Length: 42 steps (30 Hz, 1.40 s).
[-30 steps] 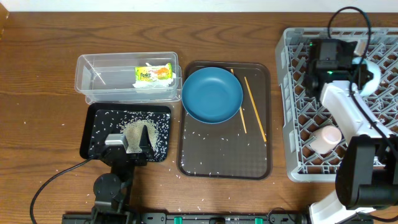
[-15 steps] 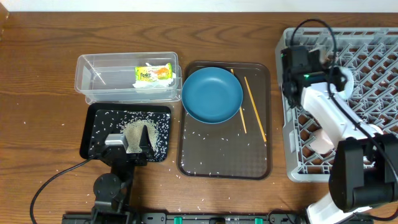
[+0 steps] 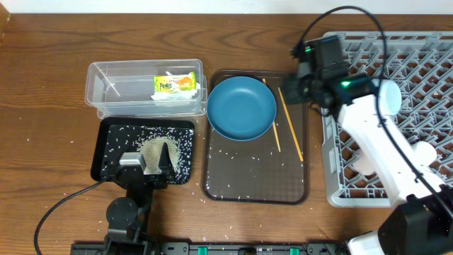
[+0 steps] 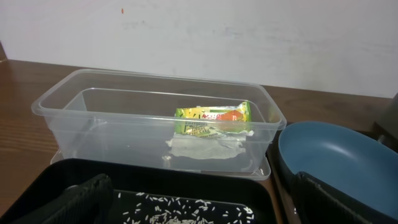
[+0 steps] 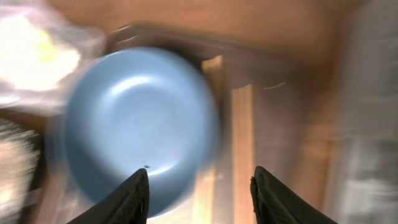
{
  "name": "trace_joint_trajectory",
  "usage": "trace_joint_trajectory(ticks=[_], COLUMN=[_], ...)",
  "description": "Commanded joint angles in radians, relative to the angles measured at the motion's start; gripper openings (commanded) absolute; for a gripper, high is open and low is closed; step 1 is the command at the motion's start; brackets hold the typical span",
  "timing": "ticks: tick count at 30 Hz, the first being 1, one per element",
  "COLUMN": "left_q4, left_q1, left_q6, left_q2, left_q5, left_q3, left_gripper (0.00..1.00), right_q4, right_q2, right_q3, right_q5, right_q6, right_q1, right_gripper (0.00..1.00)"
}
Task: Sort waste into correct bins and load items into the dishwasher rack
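The dark-blue plate [image 3: 241, 108] lies at the top of the brown serving tray [image 3: 256, 180], with two chopsticks [image 3: 290, 125] beside it. My right gripper [image 3: 297, 82] hovers open and empty above the tray's upper right corner. The blurred right wrist view shows the plate [image 5: 134, 124] and a chopstick [image 5: 242, 149] below my right gripper [image 5: 202, 196]. The clear tub [image 3: 120, 88] holds the snack wrapper [image 3: 175, 83] and the napkin [image 3: 170, 96]. My left gripper [image 3: 154, 161] stands open over the black tray [image 3: 113, 142], which holds rice [image 3: 180, 145]. The grey rack [image 3: 396, 42] is on the right.
A pale cup [image 3: 361, 161] sits in the rack, partly behind my right arm. Loose rice grains [image 3: 230, 190] dot the serving tray and the wooden table. In the left wrist view the tub [image 4: 68, 109] stands just beyond the black tray [image 4: 186, 186].
My right arm has swung left, out of the rack, to above the serving tray's upper right corner, and its jaws have opened. The left arm has not moved.
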Motion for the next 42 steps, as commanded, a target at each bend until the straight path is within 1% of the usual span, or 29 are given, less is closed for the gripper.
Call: trace_joint_trajectory(ticks=[1,3,6,9,10,13,14,17,18,20,21,22,23,24,26,27,29,31,36,40,42], left_q4=[-0.019,-0.019,-0.019,-0.019,-0.019,-0.019,-0.019,-0.019,-0.019,-0.019,-0.019,-0.019,-0.019,-0.019,-0.019,-0.019,-0.019,-0.019,-0.019,-0.019,-0.019], left_q1=[0.008,0.008,0.008,0.008,0.008,0.008,0.008,0.008,0.008,0.008,0.008,0.008,0.008,0.008,0.008,0.008,0.008,0.008,0.008,0.008,0.008], left_q6=[-0.008,-0.008,-0.008,-0.008,-0.008,-0.008,-0.008,-0.008,-0.008,-0.008,-0.008,-0.008,-0.008,-0.008,-0.008,-0.008,-0.008,-0.008,-0.008,-0.008,-0.008], left_q2=[-0.008,-0.008,-0.008,-0.008,-0.008,-0.008,-0.008,-0.008,-0.008,-0.008,-0.008,-0.008,-0.008,-0.008,-0.008,-0.008,-0.008,-0.008,-0.008,-0.008,-0.008], left_q5=[-0.005,-0.005,-0.005,-0.005,-0.005,-0.005,-0.005,-0.005,-0.005,-0.005,-0.005,-0.005,-0.005,-0.005,-0.005,-0.005,-0.005,-0.005,-0.005,-0.005,-0.005], left_q3=[-0.030,-0.030,-0.030,-0.030,-0.030,-0.030,-0.030,-0.030,-0.030,-0.030,-0.030,-0.030,-0.030,-0.030,-0.030,-0.030,-0.030,-0.030,-0.030,-0.030,-0.030], left_gripper=[0.93,0.93,0.94,0.93,0.94,0.93,0.93,0.94,0.94,0.93,0.93,0.93,0.93,0.94,0.94,0.94,0.93,0.94,0.93,0.94,0.93], right_q4=[-0.023,-0.035,-0.031,-0.018,-0.014,-0.011,-0.011,-0.012,-0.012,-0.012,-0.012,-0.011,-0.010,-0.010,-0.013,-0.016,-0.011,-0.007,-0.007,-0.031,-0.057], right_q2=[0.078,0.126,0.190,0.242,0.255,0.282,0.289,0.299,0.301,0.302,0.303,0.305,0.310,0.317,0.341,0.356,0.380,0.380,0.315,0.187,0.107], right_q3=[-0.023,-0.024,-0.024,-0.024,-0.024,-0.024,-0.024,-0.025,-0.025,-0.025,-0.025,-0.025,-0.026,-0.026,-0.026,-0.026,-0.026,-0.026,-0.017,-0.017,-0.017], right_q5=[-0.058,0.006,0.041,0.050,0.046,0.005,-0.010,-0.025,-0.025,-0.025,-0.025,-0.024,-0.021,-0.020,-0.021,-0.021,-0.044,-0.043,-0.043,-0.031,0.035], right_q6=[0.262,0.317,0.375,0.389,0.388,0.386,0.385,0.371,0.371,0.372,0.372,0.373,0.382,0.391,0.391,0.391,0.395,0.394,0.364,0.296,0.254], right_q1=[0.067,0.083,0.075,0.046,0.037,0.022,0.021,0.025,0.026,0.026,0.027,0.028,0.031,0.033,0.036,0.036,0.034,0.031,0.004,-0.054,-0.087], right_gripper=[0.55,0.56,0.56,0.56,0.53,0.35,0.31,0.20,0.13,0.08,0.09,0.13,0.25,0.30,0.31,0.28,0.11,0.02,0.01,0.01,0.01])
